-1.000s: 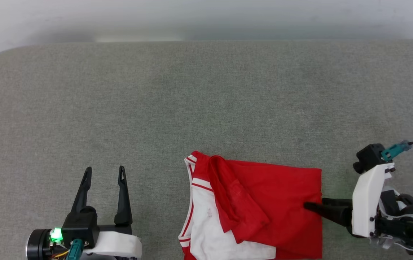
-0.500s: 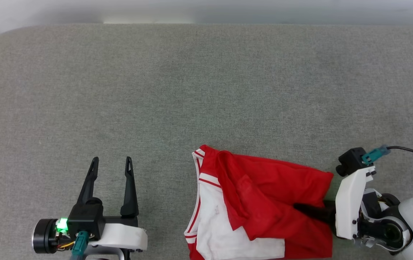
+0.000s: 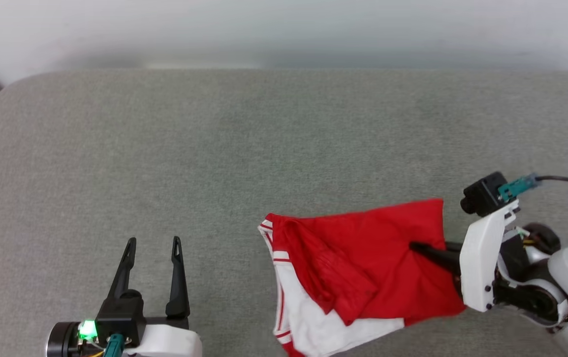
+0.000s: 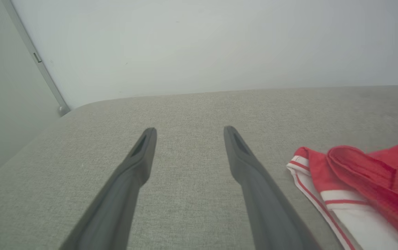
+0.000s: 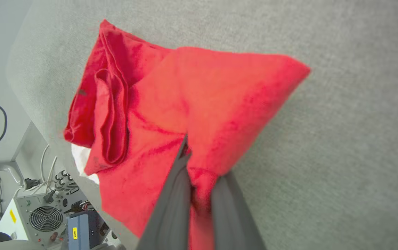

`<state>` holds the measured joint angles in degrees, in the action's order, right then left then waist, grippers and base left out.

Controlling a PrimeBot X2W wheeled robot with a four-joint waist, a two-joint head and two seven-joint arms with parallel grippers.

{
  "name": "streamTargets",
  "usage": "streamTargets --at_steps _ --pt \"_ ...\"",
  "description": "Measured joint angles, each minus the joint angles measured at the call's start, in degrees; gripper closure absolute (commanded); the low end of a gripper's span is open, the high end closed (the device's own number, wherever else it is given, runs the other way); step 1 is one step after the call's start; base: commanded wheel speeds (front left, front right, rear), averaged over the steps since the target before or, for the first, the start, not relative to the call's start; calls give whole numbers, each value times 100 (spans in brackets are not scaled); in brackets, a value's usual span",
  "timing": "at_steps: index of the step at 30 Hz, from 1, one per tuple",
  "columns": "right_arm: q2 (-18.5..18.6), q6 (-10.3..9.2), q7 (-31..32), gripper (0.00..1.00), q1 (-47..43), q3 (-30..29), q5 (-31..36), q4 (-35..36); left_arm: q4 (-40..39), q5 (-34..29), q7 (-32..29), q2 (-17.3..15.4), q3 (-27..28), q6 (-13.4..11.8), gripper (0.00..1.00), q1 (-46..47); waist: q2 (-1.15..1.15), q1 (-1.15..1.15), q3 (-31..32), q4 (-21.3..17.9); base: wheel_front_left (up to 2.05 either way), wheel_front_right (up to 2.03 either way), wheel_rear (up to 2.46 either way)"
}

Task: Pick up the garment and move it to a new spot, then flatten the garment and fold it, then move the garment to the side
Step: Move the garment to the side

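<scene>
The garment [image 3: 353, 267] is a crumpled red shirt with a white, red-striped sleeve, lying near the front of the grey table, right of centre. My right gripper [image 3: 415, 246] reaches in from the right and is shut on a fold of its red cloth, which bunches up around the fingers. In the right wrist view the fingers [image 5: 171, 194] pinch the garment [image 5: 192, 90], with one tip buried under the cloth. My left gripper [image 3: 154, 243] stands open at the front left, apart from the shirt. The left gripper [image 4: 189, 133] holds nothing, and the garment [image 4: 358, 180] lies to its right.
The grey padded table [image 3: 214, 148] stretches wide behind and to the left of the shirt, ending at a pale wall [image 3: 284, 29]. Its left corner is rounded. Beyond the table's edge stands an equipment box with a fan [image 5: 46, 218] and cables.
My right gripper has shut on the garment's right side and drawn the red cloth up and back. The head camera has shifted. The left gripper stays open.
</scene>
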<state>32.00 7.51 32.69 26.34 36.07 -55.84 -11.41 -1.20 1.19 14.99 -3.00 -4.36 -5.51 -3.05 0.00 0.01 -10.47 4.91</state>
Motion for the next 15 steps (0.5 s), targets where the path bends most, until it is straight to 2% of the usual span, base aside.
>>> streamTargets --at_steps 8,15 --pt "855 0 103 100 541 396 313 1074 -97 58 0 1 121 -58 0 -244 0 0 234 -508 0 0 0" --pt "1505 0 229 100 827 332 499 1583 -230 55 0 5 242 -54 0 -199 0 0 121 -1151 0 0 0"
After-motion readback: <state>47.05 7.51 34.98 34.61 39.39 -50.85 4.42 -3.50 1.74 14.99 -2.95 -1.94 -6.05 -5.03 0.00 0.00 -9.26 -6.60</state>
